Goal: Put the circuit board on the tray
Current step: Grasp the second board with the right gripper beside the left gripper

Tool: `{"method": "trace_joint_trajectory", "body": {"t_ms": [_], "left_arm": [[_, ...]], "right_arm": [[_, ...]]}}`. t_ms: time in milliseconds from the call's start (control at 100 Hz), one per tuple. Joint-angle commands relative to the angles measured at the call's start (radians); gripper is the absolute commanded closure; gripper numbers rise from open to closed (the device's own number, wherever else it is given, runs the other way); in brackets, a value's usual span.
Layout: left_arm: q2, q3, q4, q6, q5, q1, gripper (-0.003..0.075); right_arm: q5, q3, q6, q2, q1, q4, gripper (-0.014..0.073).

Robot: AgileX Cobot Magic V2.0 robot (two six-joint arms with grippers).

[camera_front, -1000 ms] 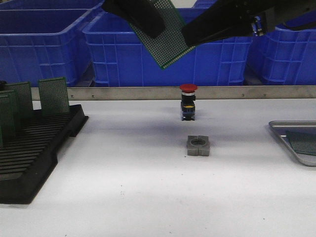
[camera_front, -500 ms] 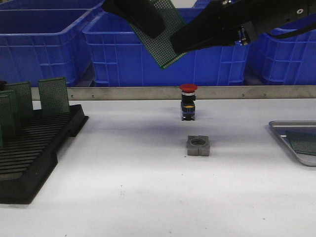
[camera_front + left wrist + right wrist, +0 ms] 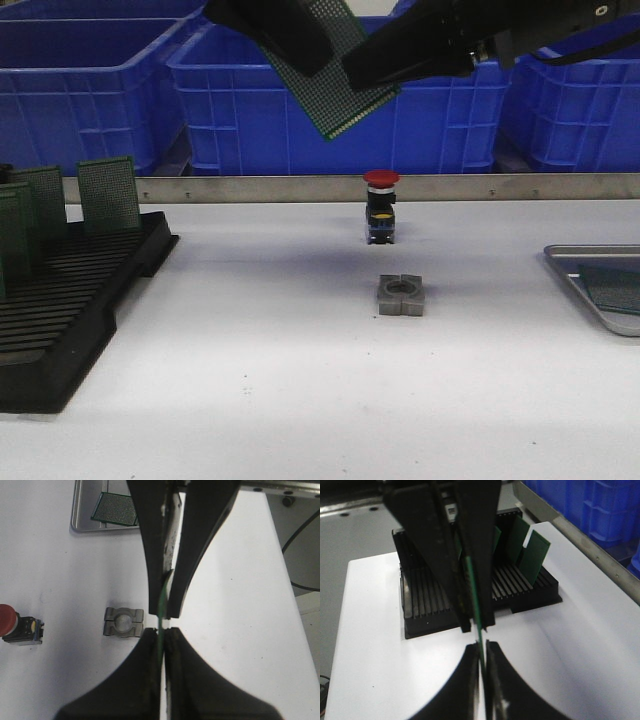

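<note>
— Where's the board (image 3: 340, 75)?
— High over the table, pinched by both the left gripper (image 3: 161, 625) and right gripper (image 3: 481, 639).
— And the tray (image 3: 575, 262)?
— Far right, already carrying another board (image 3: 116, 509).

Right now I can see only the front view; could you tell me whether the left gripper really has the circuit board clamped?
Observer: Yes. The left wrist view shows the left gripper pinching the circuit board edge-on.
Operator: And the right gripper?
Observer: The right wrist view shows the right gripper closed on the same board, with fingers against both faces.
Operator: Is the tray free?
Observer: Not entirely. The left wrist view shows the tray with one green board lying flat in it.
</note>
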Motion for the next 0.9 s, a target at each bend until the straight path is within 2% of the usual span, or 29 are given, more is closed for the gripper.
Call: {"method": "trace_joint_trajectory", "body": {"t_ms": [0, 70, 140, 210, 260, 330, 400, 460, 620, 770, 890], "left_arm": [[-0.054, -0.022, -0.064, -0.009, 0.031, -0.009, 0.0736], [-0.054, -0.022, -0.065, -0.009, 0.031, -0.009, 0.0701], [-0.054, -0.022, -0.068, -0.009, 0.031, -0.009, 0.0610], [-0.054, -0.022, -0.068, -0.009, 0.031, -0.009, 0.0468], [-0.054, -0.022, -0.068, -0.009, 0.031, -0.009, 0.0331], [-0.054, -0.022, -0.070, -0.009, 0.031, -0.009, 0.0176], [-0.054, -0.022, -0.070, -0.011, 0.031, -0.009, 0.0080], [-0.054, -0.022, -0.070, -0.011, 0.031, -0.009, 0.0051], [-0.054, -0.022, -0.070, -0.011, 0.031, -0.009, 0.0060], [-0.054, -0.022, -0.070, -0.011, 0.031, -0.009, 0.0060], [-0.054, -0.022, -0.070, -0.011, 0.031, -0.009, 0.0060]], "right_arm": [[0.045, -0.039, 0.005, -0.039, 0.002, 0.088, 0.0666], [0.045, -0.040, 0.005, -0.039, 0.002, 0.088, 0.0661], [0.045, -0.040, 0.005, -0.039, 0.002, 0.088, 0.0661], [0.045, -0.040, 0.005, -0.039, 0.002, 0.088, 0.0661], [0.044, -0.040, 0.005, -0.039, 0.002, 0.087, 0.0661], [0.044, -0.040, 0.005, -0.039, 0.002, 0.087, 0.0661], [0.042, -0.040, 0.005, -0.039, 0.002, 0.087, 0.0661], [0.037, -0.040, 0.005, -0.039, 0.002, 0.085, 0.0661], [0.023, -0.040, 0.046, -0.046, -0.017, 0.025, 0.0661], [0.019, -0.040, 0.166, -0.068, -0.076, -0.071, 0.0661], [0.024, -0.040, 0.285, -0.085, -0.164, -0.131, 0.0661]]}}
